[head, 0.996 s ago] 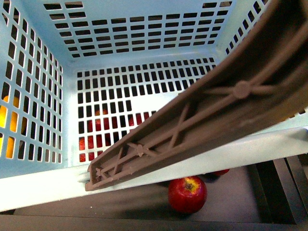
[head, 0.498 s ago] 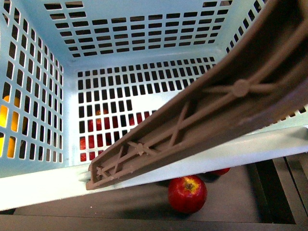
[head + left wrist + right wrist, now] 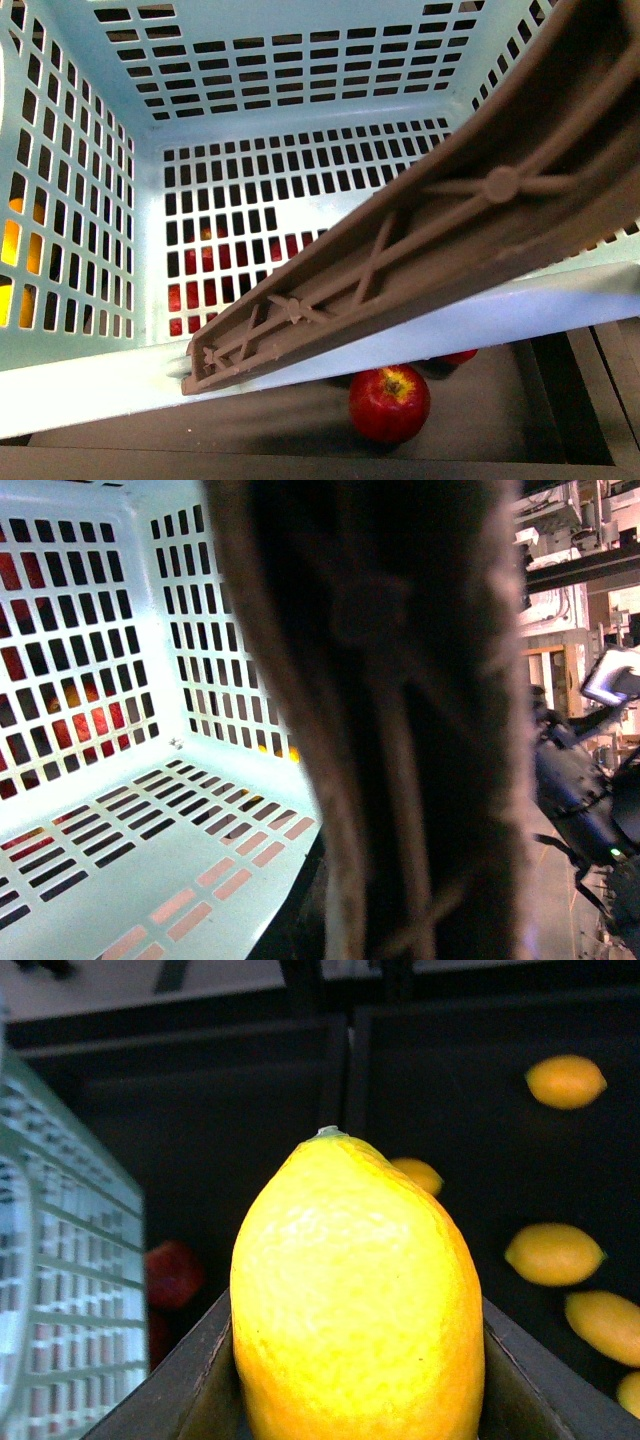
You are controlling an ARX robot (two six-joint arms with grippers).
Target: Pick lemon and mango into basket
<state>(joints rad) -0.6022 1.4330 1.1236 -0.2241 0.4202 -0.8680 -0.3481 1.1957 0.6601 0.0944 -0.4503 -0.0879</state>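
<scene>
The light aqua basket [image 3: 300, 130] fills the front view, seen from above, its slotted floor bare. Its brown ribbed handle [image 3: 480, 200] crosses the view diagonally. In the left wrist view that handle [image 3: 400, 730] is a blurred brown mass right at the camera. My left gripper is shut on it, its fingers hidden. My right gripper [image 3: 355, 1405] is shut on the lemon [image 3: 355, 1290], a bright yellow oval standing upright between the dark fingers [image 3: 180, 1390]. A corner of the basket [image 3: 60, 1290] lies beside it. I cannot make out the mango in any view.
A red apple [image 3: 389, 402] lies on the dark surface below the basket's near rim, and more red fruit [image 3: 200, 255] shows through the floor slots. Several yellow fruits [image 3: 553, 1253] lie in a dark tray beyond the lemon. Something yellow [image 3: 10, 250] shows through the basket's left wall.
The basket has shifted slightly, its left wall moving a little to the right, so less yellow shows through it. The red apple below has not moved.
</scene>
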